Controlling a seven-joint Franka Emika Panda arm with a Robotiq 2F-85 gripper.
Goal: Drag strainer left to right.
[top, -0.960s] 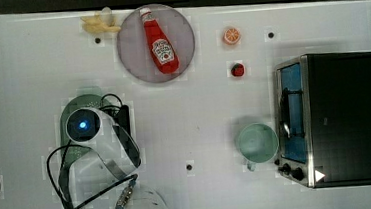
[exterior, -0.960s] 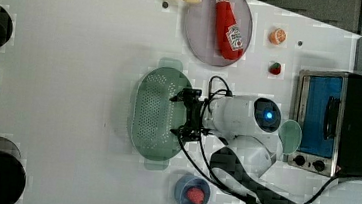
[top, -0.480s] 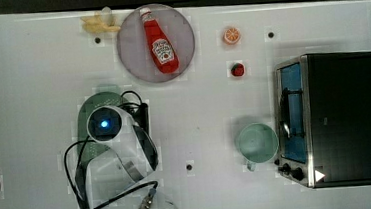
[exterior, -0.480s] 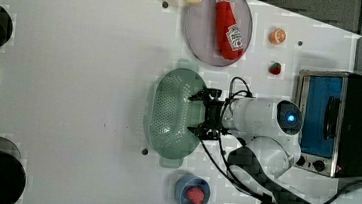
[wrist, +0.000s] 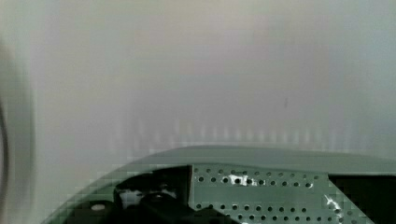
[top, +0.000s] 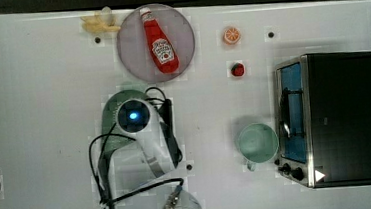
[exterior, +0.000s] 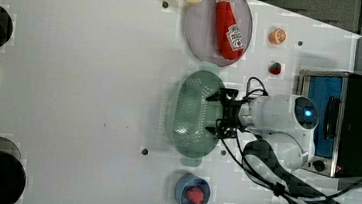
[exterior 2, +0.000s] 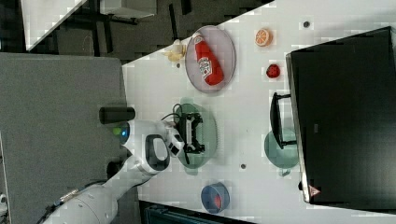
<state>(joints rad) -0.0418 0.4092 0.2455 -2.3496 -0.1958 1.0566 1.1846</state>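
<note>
The strainer [exterior: 192,112], its long axis running twelve to six in the left view, lies mid-table below the plate [exterior: 196,25], with the spread-fingered gripper [exterior: 223,116] inside its three-o'clock rim, both having shifted toward three o'clock since the earlier frame.

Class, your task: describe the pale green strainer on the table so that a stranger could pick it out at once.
Start from the black toaster oven at the left view's right edge and follow the white robot arm's open pincer leftward. Under its tips lies the pale mint-green oval plastic strainer, just below the grey round plate holding a red ketchup bottle. Unlike the smaller, plain mint-green mug, it is covered in small holes.
</note>
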